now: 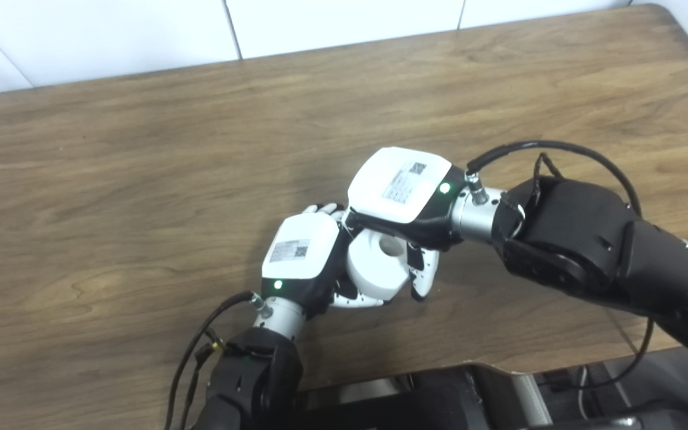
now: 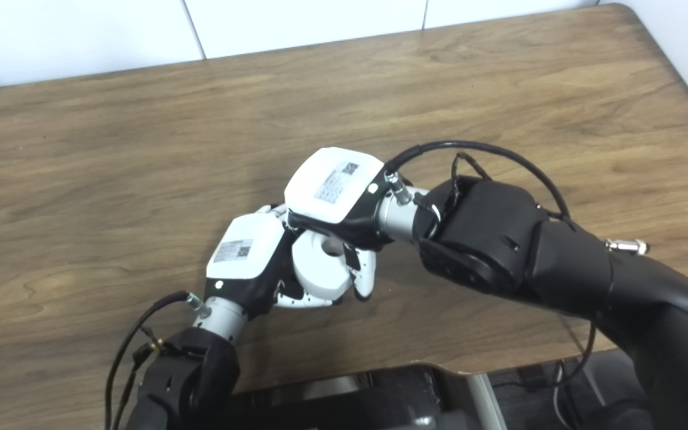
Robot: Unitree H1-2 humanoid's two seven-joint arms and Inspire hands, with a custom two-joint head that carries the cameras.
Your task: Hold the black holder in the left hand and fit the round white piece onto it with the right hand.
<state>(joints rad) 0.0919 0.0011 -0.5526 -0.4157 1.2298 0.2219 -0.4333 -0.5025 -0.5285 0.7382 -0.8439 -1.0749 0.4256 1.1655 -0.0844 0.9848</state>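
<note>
The wooden table is bare around both hands. At centre, the right hand, from three o'clock, curls its fingers over the round white piece. The left hand, from seven o'clock, curls against it; whether it grips the black holder I cannot tell, since the holder is hidden. Misalignment could jam the fit.

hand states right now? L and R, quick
Left hand: fingers curled beside the round white piece; the black holder isn't visible, so cannot tell.
Right hand: shut on the round white piece, fingers around it.
</note>
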